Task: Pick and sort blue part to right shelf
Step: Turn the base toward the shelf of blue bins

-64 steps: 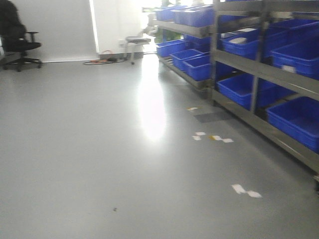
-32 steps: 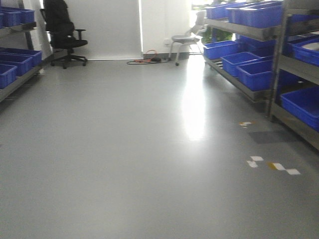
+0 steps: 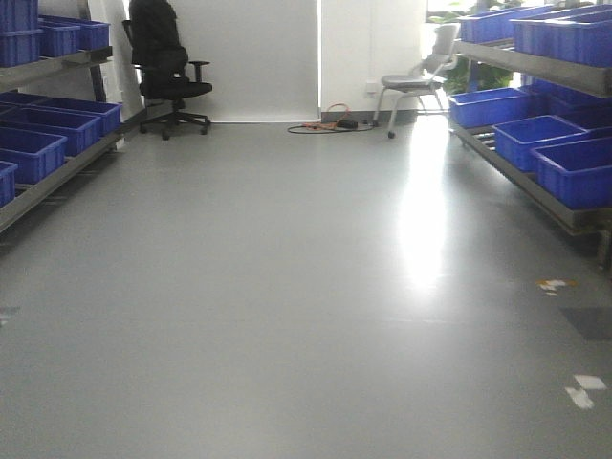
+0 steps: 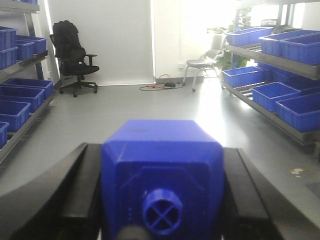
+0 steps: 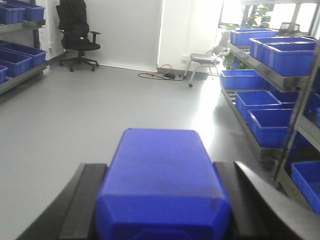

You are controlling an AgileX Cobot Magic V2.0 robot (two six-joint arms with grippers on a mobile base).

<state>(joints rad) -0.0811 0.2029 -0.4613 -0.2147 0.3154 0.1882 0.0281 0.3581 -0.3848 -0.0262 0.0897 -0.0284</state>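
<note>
**A:** How far along is the sorting?

**B:** The pick looks done and the drop-off does not. In the left wrist view the blue part [image 4: 162, 165] fills the lower middle of the frame. It is clamped between the left fingers [image 4: 75, 195], which press on both of its flanks. Its round cap, with a cross moulded into it, faces the camera.

**A:** And the other arm?

**B:** The right fingers [image 5: 85, 200] are closed on a second blue block [image 5: 162, 180], again in the lower middle of the frame. Only its flat back and a hint of its shoulders show, so I cannot tell what cap it has. Going by the cap I can see, I take the left one for the task's piece.

**A:** Where is the robot?

**B:** The front view looks straight down an aisle of bare grey floor [image 3: 287, 287]. The right shelf [image 3: 535, 67] runs along the right edge of the frame, loaded with blue bins [image 3: 550, 142]. The left shelf [image 3: 57, 182] runs along the left edge. A black office chair [image 3: 167, 67] stands at the upper left, by the far wall.

**A:** So what is left?

**B:** Nearly all of the placing, I would say. Neither block is over a bin, and both wrist views look along the aisle, not into the rack. The base has to face and close on the left shelf. Then the left arm must reach over a bin, and the fingers must part to let the part go.
</note>
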